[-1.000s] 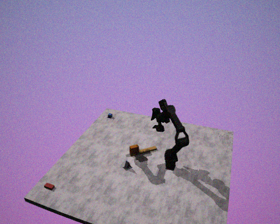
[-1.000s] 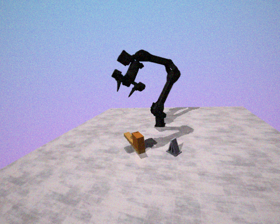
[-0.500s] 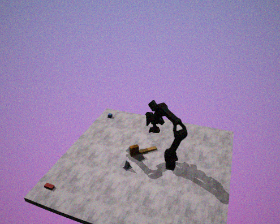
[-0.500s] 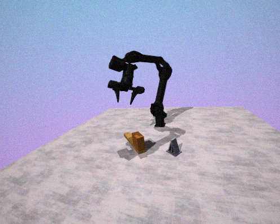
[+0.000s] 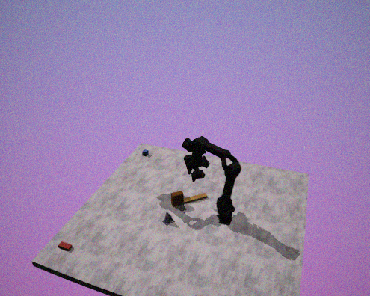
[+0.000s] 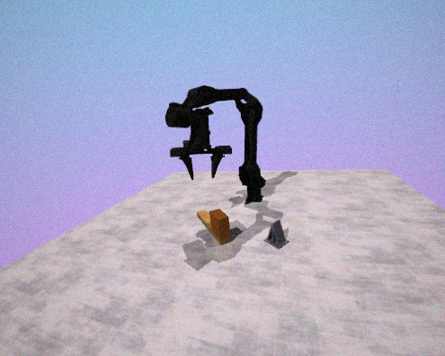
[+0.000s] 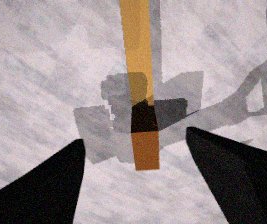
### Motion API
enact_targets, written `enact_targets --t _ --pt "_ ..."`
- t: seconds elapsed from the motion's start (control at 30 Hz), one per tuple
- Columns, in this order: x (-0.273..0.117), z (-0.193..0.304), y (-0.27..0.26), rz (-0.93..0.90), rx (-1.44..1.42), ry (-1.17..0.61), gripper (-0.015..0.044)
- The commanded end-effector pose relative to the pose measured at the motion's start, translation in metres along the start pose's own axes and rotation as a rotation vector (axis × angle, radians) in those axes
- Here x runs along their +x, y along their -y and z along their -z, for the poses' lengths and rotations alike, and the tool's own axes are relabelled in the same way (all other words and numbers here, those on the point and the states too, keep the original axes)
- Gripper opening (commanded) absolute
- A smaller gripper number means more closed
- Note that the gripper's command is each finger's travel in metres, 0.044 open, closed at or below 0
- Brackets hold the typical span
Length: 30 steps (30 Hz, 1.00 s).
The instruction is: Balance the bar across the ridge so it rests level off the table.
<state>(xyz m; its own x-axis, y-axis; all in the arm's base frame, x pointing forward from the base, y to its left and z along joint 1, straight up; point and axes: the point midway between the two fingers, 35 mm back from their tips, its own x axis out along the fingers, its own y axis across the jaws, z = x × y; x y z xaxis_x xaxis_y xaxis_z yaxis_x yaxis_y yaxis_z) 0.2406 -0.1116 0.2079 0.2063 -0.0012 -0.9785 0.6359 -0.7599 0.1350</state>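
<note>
A yellow-orange bar [image 5: 196,198] [image 6: 203,216] [image 7: 138,45] lies on the table, with a taller, darker orange block [image 5: 177,198] [image 6: 219,226] [image 7: 146,150] at one end. A small dark grey ridge [image 5: 168,218] [image 6: 277,235] with a narrow top stands on the table beside the block end, apart from the bar; nothing rests on it. My gripper [image 5: 191,176] [image 6: 202,178] [image 7: 135,139] is open and empty, pointing down high above the bar. In the wrist view the block end shows between the fingers, lower down.
A red block [image 5: 65,246] lies near the table's front left corner in the top view. A small blue object [image 5: 145,152] stands near the far left corner. The arm's base [image 5: 225,213] [image 6: 253,193] stands beyond the bar's plain end.
</note>
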Motion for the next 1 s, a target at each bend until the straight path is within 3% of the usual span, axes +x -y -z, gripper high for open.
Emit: enact_targets --t 0.0,0.43,0.97 --pt "0.007 0.007 0.000 0.032 -0.006 0.040 0.0315" --pt "0.039 0.021 0.004 0.114 -0.029 0.142 0.0315" --pt "0.135 0.006 0.017 0.115 -0.029 0.142 0.0315"
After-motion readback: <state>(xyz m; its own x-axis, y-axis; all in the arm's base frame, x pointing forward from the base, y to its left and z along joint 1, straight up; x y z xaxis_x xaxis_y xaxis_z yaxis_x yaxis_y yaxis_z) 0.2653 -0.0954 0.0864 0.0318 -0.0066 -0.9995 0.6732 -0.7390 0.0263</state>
